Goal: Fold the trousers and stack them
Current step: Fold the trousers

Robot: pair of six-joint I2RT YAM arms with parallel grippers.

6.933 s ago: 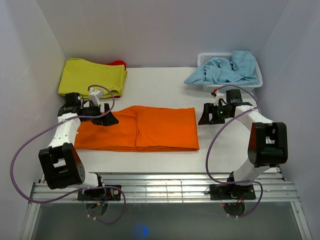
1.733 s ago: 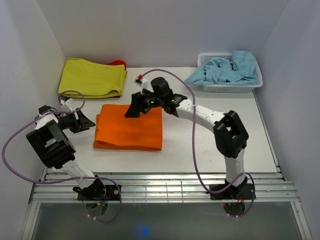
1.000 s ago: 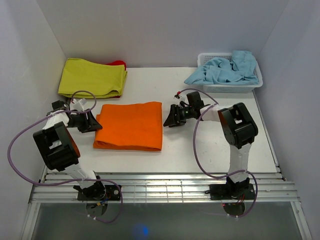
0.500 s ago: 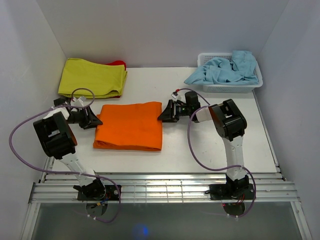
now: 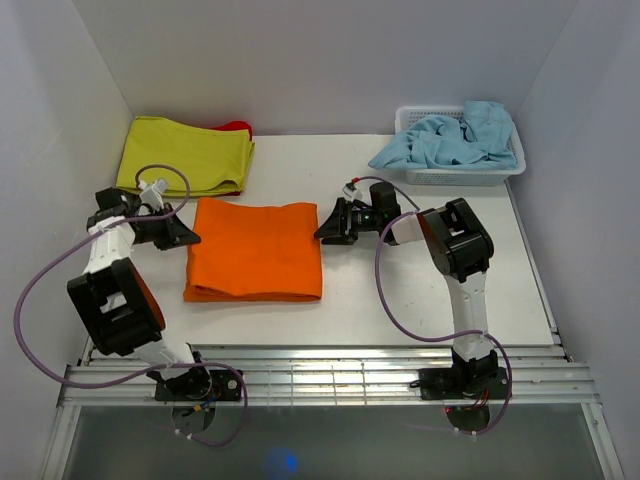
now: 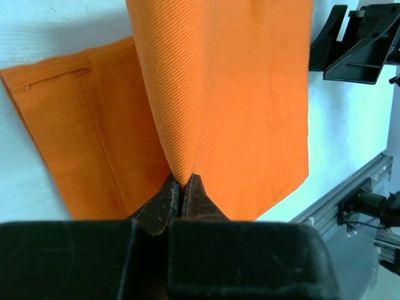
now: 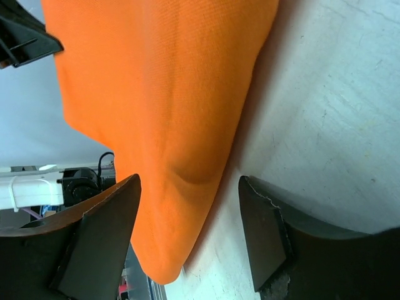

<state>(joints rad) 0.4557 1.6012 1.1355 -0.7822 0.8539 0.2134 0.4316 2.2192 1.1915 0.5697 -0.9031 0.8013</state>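
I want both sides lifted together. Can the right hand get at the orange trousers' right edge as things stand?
Probably yes: the right hand stands open right at that edge of the trousers, and nothing lies between them.

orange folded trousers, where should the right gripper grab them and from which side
Grip the right edge of the folded orange fabric trousers, sliding in low from the right: that edge lies flat before the open right gripper, and the left gripper pinches the opposite edge.
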